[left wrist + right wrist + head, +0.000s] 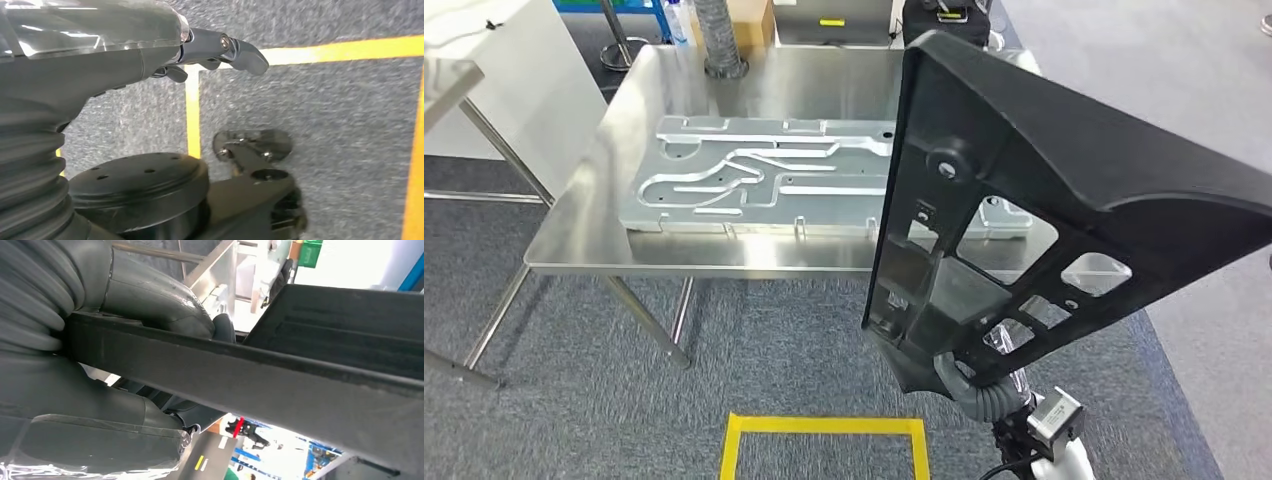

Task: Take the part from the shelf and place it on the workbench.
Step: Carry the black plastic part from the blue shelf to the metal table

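So the big black part [1024,190] is up in the air on the right side of the head view, held edge-up w/ its long axis running from lower centre up toward the upper right of the frame. The right hand [100,405] is clamped on the part's lower end; the right wrist view shows thumb and palm wrapped around a black bar of it, so def grasping. In the head view the hand itself is mostly hidden behind the part, you just see the ribbed wrist cover poking out at the bottom.

Key relation imo: the counter [624,110] sits ahead and to the left of the part, taking up the upper left and centre of the frame. A silver machined plate [764,175] already lies flat on it, and the part overlaps the plate's right end in the pic, but can't tell how far above it. So the carry prob needs to go forward and left, then tip the part flat.

Left hand [220,47] hangs low over grey carpet w/ yellow tape lines [192,115], holding nothing, fingers loosely extended. Right arm is clearly the working one.
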